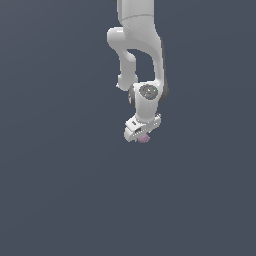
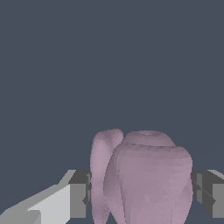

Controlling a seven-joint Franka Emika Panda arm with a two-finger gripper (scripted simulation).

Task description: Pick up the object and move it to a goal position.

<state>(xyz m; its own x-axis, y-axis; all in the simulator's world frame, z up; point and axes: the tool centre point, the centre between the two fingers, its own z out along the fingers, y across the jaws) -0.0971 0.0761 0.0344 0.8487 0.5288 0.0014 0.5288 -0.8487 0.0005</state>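
The object [image 2: 144, 179] is a pinkish-purple, rounded, lumpy blob. In the wrist view it fills the space between my two dark finger pads [image 2: 81, 192], which press on its sides. In the exterior view only a small pink bit of the object [image 1: 144, 138] shows under the white hand. My gripper [image 1: 142, 136] hangs below the white arm near the middle of the exterior view, shut on the object. Whether the object touches the surface below cannot be told.
A plain dark blue-grey ground [image 1: 60, 190] fills both views. The white arm [image 1: 137, 40] comes down from the exterior view's top edge. Nothing else shows.
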